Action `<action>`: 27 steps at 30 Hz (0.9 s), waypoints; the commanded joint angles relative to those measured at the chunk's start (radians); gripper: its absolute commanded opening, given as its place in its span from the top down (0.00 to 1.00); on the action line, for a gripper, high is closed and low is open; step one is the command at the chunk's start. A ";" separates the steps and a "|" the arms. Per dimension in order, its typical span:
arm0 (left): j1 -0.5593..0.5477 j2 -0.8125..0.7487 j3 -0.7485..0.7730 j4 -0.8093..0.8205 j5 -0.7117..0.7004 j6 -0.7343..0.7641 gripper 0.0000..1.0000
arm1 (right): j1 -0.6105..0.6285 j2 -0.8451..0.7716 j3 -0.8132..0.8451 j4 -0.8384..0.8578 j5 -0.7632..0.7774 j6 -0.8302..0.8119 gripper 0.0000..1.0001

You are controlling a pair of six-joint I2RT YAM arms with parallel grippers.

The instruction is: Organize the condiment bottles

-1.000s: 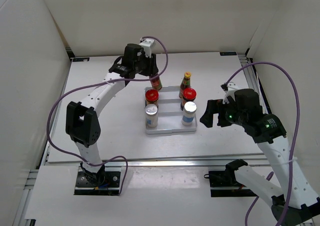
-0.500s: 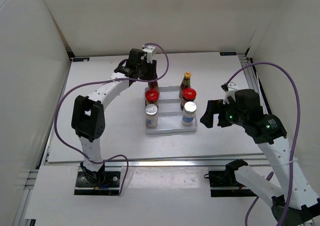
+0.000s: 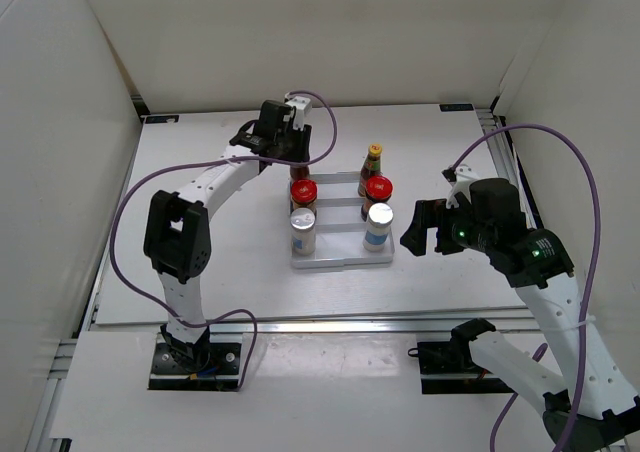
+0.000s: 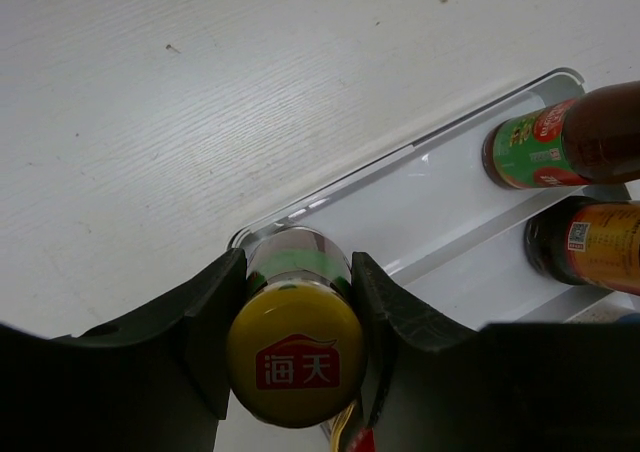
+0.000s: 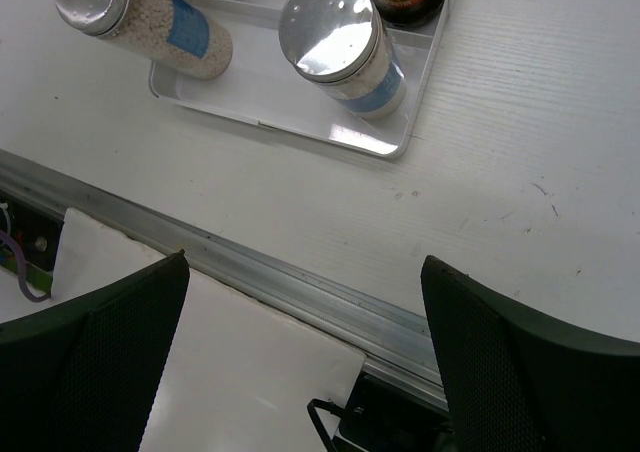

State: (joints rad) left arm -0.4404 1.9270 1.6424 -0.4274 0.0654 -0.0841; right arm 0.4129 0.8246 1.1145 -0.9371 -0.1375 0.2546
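— Yellow cap with red characters: that is what we meet first in the left wrist view. It tops the held sauce bottle, which is pinched on both sides by the fingers of the left gripper.

— So we call that pincer clenched on the bottle. Where does the bottle sit?

— Its foot is at the far left corner of the white tray. We cannot tell whether it touches the tray floor. From above, the gripper covers that corner and hides the top of the bottle from us.

— And the other five?

— We see all of them upright in the tray, in two columns. The second sauce bottle stands at the far right. In the middle row are the left jar and the right jar, both red-lidded. In the near row are the left shaker and the right shaker, both white with silver tops.

— What about the other arm?

— The right gripper hangs to the right of the tray and touches nothing. Its jaws are spread wide and we see nothing between them. Its wrist camera looks down on the two shakers, the near edge of the tray, the white table and the metal rail along the table's edge.
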 commanded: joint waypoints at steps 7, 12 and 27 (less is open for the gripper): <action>-0.015 -0.036 0.025 0.055 -0.036 0.007 0.31 | 0.001 -0.022 0.033 0.001 -0.005 -0.009 0.00; -0.015 -0.054 0.045 0.035 -0.045 0.007 0.00 | 0.001 -0.022 0.042 0.001 -0.005 -0.009 0.00; 0.040 -0.397 0.136 -0.048 -0.182 0.009 0.00 | 0.001 -0.022 0.119 -0.060 0.193 -0.026 0.00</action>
State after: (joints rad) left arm -0.4351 1.7031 1.7359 -0.4473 -0.0673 -0.0746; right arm 0.4129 0.8127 1.1969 -0.9878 -0.0280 0.2253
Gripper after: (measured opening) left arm 0.998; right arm 0.998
